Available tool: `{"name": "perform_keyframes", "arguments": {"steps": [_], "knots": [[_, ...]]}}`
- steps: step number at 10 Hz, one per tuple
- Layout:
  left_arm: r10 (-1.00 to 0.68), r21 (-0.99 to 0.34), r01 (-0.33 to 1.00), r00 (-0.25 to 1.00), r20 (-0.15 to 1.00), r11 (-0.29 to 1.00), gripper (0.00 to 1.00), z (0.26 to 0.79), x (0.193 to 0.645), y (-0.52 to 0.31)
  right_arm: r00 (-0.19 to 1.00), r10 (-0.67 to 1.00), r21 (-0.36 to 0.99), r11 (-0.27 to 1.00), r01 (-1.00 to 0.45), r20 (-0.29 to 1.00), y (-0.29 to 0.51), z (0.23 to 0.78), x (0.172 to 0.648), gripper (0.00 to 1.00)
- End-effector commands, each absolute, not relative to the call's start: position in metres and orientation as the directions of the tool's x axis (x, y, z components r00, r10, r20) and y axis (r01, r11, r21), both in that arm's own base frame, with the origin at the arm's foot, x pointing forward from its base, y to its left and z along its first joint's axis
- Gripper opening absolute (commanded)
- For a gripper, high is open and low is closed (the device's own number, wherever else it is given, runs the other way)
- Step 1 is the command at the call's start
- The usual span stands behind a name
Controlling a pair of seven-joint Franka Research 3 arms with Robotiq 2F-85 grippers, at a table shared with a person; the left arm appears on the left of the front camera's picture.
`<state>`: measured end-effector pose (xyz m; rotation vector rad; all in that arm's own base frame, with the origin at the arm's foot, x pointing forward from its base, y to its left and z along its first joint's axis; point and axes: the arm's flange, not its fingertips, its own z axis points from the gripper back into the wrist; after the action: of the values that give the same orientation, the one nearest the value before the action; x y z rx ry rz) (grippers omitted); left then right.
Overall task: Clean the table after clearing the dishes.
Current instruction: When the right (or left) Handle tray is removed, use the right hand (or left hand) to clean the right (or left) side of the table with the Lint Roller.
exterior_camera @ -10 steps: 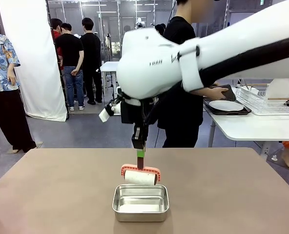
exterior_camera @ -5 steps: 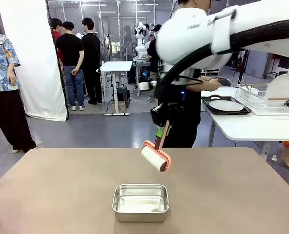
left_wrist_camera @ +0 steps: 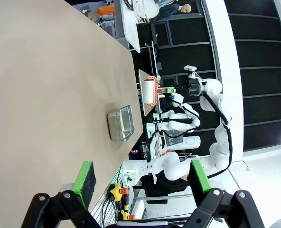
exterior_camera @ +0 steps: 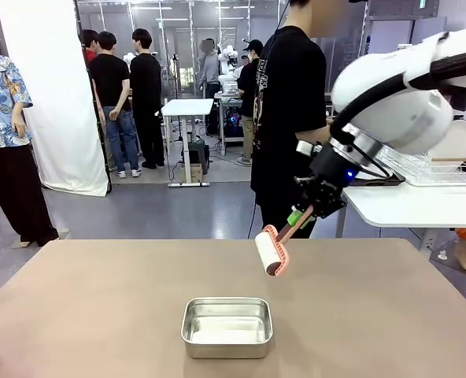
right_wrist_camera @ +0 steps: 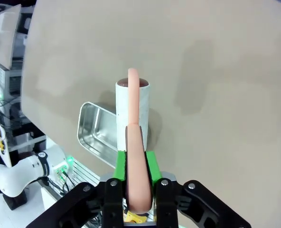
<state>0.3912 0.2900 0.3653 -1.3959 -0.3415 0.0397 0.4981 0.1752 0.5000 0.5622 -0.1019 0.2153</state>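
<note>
Currently the right gripper (exterior_camera: 300, 218) is clamped on the salmon-pink handle of a white-rolled lint roller (exterior_camera: 270, 252). It is held tilted over the matte taupe-brown table (exterior_camera: 91, 315), at one o'clock from the shiny rectangular steel pan (exterior_camera: 227, 327). The left gripper (left_wrist_camera: 140, 178) stands spread wide and empty. A person in black (exterior_camera: 288, 102) stands at twelve o'clock, and a small white side table (exterior_camera: 406, 209) at two.

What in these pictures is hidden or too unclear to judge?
1. Front view: the right arm hides the person's hand and part of the rack.
2. Right wrist view: the roller, held in the shut fingers, covers part of the pan.
3. Left wrist view: the pan's inside is too small to judge.
</note>
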Motion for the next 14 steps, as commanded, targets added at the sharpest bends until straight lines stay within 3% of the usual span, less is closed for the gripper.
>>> {"name": "perform_keyframes", "arguments": {"steps": [1, 9, 14], "knots": [[0.233, -0.968, 0.172, 0.949, 0.212, 0.181, 1.0, 0.366, 0.388, 0.29, 0.965, 0.171, 0.603, 0.755, -0.257, 0.197, 0.158, 0.473, 0.491, 0.21], [0.233, -0.968, 0.172, 0.949, 0.212, 0.181, 1.0, 0.366, 0.388, 0.29, 0.97, 0.169, 0.591, 0.769, -0.241, 0.176, 0.152, 0.467, 0.496, 0.21], [0.233, -0.968, 0.172, 0.949, 0.212, 0.181, 1.0, 0.366, 0.388, 0.29, 0.995, 0.019, 0.689, 0.72, -0.082, 0.099, 0.106, 0.436, 0.527, 0.21]]}}
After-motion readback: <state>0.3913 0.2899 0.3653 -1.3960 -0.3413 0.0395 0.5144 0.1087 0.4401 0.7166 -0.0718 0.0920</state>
